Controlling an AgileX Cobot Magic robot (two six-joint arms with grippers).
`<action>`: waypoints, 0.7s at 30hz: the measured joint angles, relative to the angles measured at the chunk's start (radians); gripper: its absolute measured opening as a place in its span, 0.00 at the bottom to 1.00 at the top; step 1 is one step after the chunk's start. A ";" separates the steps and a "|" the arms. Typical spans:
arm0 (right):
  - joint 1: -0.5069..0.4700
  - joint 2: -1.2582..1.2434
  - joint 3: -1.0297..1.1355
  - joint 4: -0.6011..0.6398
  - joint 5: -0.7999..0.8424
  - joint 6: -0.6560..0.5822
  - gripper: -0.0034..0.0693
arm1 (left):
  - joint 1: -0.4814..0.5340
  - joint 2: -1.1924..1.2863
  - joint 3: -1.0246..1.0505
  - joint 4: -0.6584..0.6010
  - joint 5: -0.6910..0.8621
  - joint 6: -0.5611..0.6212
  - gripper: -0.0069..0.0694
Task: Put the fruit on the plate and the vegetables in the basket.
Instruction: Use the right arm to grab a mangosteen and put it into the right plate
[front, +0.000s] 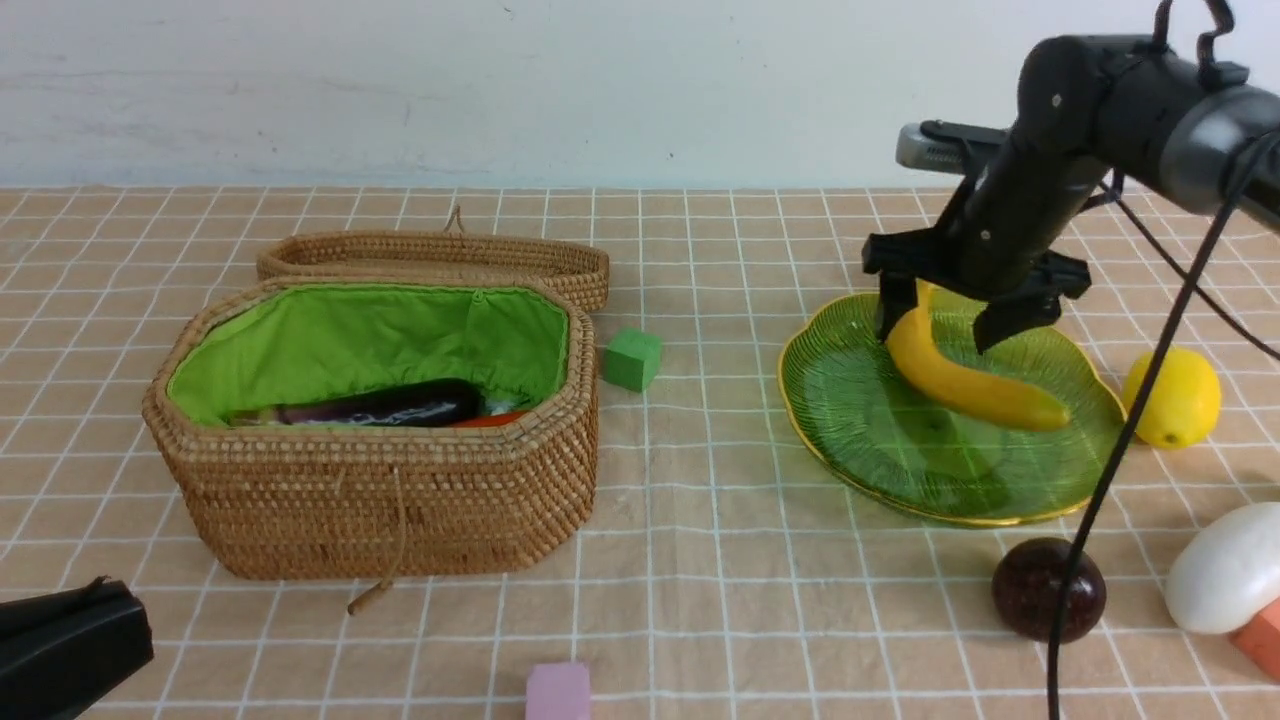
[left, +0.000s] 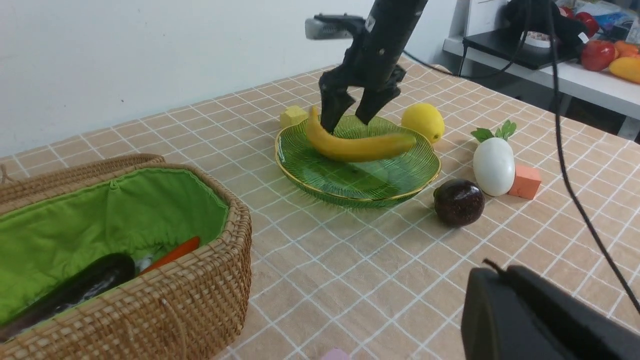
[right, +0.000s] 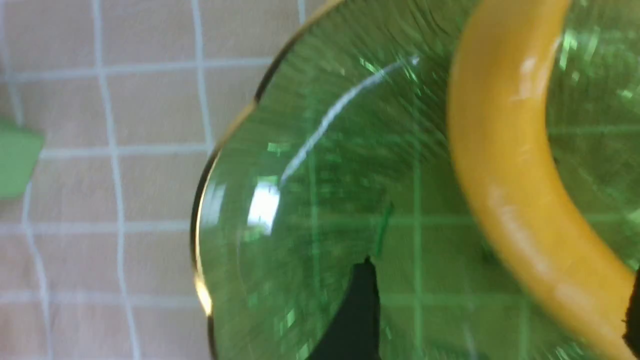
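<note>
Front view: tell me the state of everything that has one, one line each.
Basket, lid open.
Plate, holding the banana.
Banana, lying on plate, ungripped.
Lemon, on table, off plate.
Maroon fruit, on table, off plate.
Radish, on table, outside basket.
Right fingers, open astride banana.
Left fingers, shut.

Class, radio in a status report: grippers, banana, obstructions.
Right gripper open over banana. Banana on plate. Left gripper shut. Lemon, maroon fruit off plate; plate otherwise bare.

We see basket (front: 370, 500) left on the tabletop (front: 700, 520), aubergine (front: 380, 405) and carrot (front: 490, 418) in it. At right, plate (front: 880, 440) with banana (front: 960, 385) on it. We put lemon (front: 1175, 397) just right of plate, round fruit (front: 1045, 588) and radish (front: 1225, 570) before it, cube (front: 632, 358) between basket and plate.
</note>
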 joint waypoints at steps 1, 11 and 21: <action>0.000 -0.030 0.000 0.000 0.031 -0.016 0.93 | 0.000 0.000 0.000 0.000 0.003 0.000 0.09; 0.039 -0.430 0.369 -0.035 0.092 -0.018 0.30 | 0.000 0.000 0.000 0.000 0.005 0.000 0.09; 0.046 -0.577 0.880 -0.052 -0.130 0.011 0.76 | 0.000 0.000 0.000 0.000 0.012 0.000 0.09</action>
